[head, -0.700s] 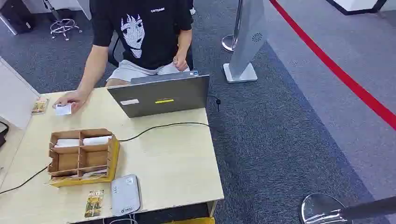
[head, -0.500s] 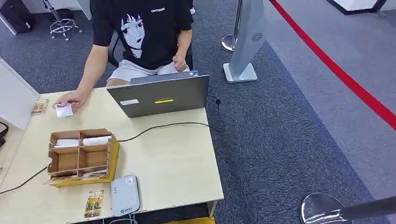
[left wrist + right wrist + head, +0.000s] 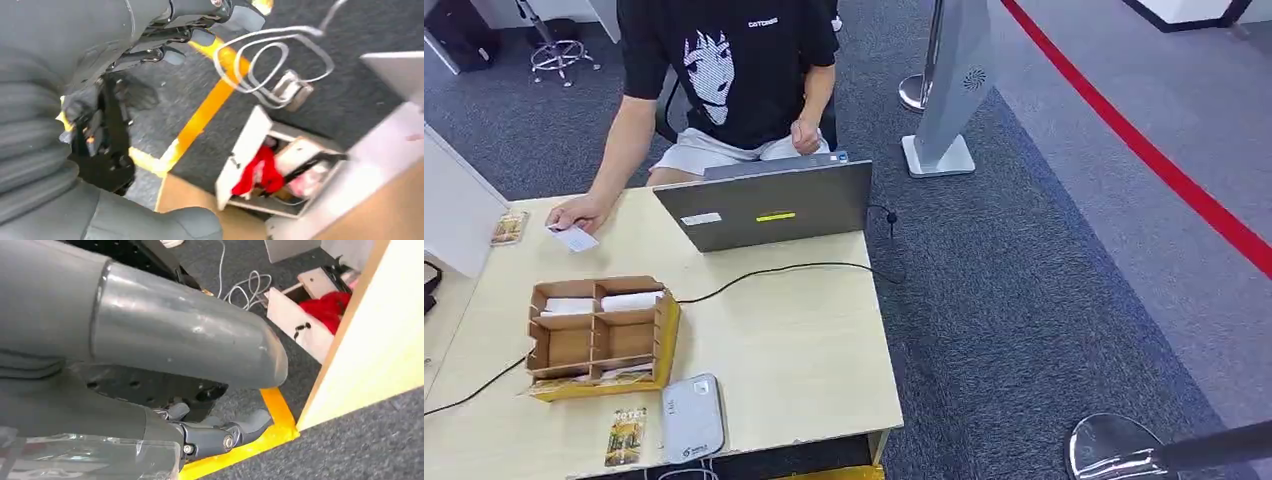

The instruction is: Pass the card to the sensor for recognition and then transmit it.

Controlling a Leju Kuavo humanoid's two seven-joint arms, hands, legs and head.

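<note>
Card-passing has not begun: over the desk [image 3: 804, 350] a person's hand [image 3: 576, 211] is holding out the white card [image 3: 574, 238] near the far left corner, while left hand [image 3: 150, 45] and right hand [image 3: 210, 432] hang low, fingers apart, holding nothing.

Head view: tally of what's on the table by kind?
Laptop: 1
Cardboard box with compartments: 1
Grey card reader: 1
White card in the person's hand: 1
Printed cards: 2
Black cable: 1
Total: 7
</note>
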